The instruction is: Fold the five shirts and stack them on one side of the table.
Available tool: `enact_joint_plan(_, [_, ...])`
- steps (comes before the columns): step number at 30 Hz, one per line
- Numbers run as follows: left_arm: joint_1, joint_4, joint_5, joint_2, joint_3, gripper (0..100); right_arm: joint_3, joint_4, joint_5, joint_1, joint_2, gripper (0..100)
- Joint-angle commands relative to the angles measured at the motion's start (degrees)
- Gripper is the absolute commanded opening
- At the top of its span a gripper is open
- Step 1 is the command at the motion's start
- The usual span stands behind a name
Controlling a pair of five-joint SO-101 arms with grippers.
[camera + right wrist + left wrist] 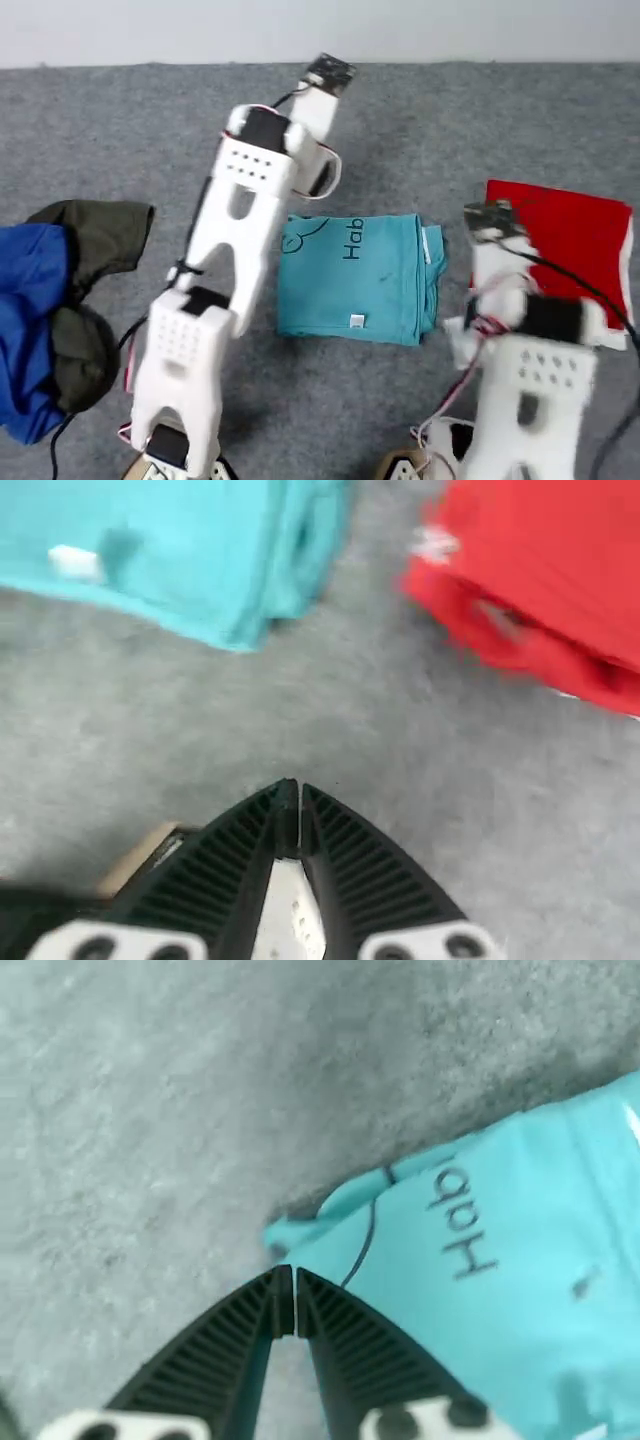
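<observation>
Left hand (285,1272): pressed together, tips at collar corner of folded teal shirt (500,1290), bulk to the right. Right hand (290,785): pressed together, over surface (400,710) between teal shirt and folded red shirt (540,570); likely nearer arm.

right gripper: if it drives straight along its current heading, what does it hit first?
Probably bare grey table cover, in the gap between the teal shirt and the red shirt. The right gripper, shut, points at neither shirt, though depth is unclear from the wrist view.

Grey carpeted table (90,130), seemingly white wall (150,30).
</observation>
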State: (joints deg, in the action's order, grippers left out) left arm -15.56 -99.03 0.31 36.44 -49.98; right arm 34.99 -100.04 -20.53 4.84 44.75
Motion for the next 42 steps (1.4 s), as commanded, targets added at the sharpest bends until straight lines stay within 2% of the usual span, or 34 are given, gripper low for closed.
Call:
enact_joint_plan(1, [4.31,-1.67,-0.62,-16.88,9.98,1,-8.09,1.54,1.85,-4.88,-7.08,1.6])
enact_joint_plan(6, [11.34,-1.67,-5.71,-33.32,23.34,1,-16.0,5.58,2.29,-7.78,-16.13,1.7])
enact_joint_plan(8, [14.59,-1.67,-6.42,-38.24,27.65,1,-17.93,8.4,5.19,-8.92,-19.91,4.5])
enact_joint_plan(13, [21.01,-1.67,-7.65,-45.98,34.68,1,-21.1,14.55,11.08,-11.21,-29.76,17.1])
enact_joint_plan(17, [24.18,-1.67,-7.65,-48.79,36.7,1,-23.82,19.47,12.48,-11.65,-36.35,16.5])
enact_joint_plan(25, [25.05,-1.67,-7.74,-49.32,36.97,1,-28.04,26.77,12.4,-11.82,-48.92,14.7])
enact_joint_plan(35, [25.05,-1.67,-7.74,-49.23,37.05,1,-36.31,26.59,12.4,-14.37,-60.97,12.6])
enact_joint_plan(42, [25.05,-1.67,-7.74,-49.14,37.05,1,-39.12,26.33,12.48,-13.58,-65.27,12.6])
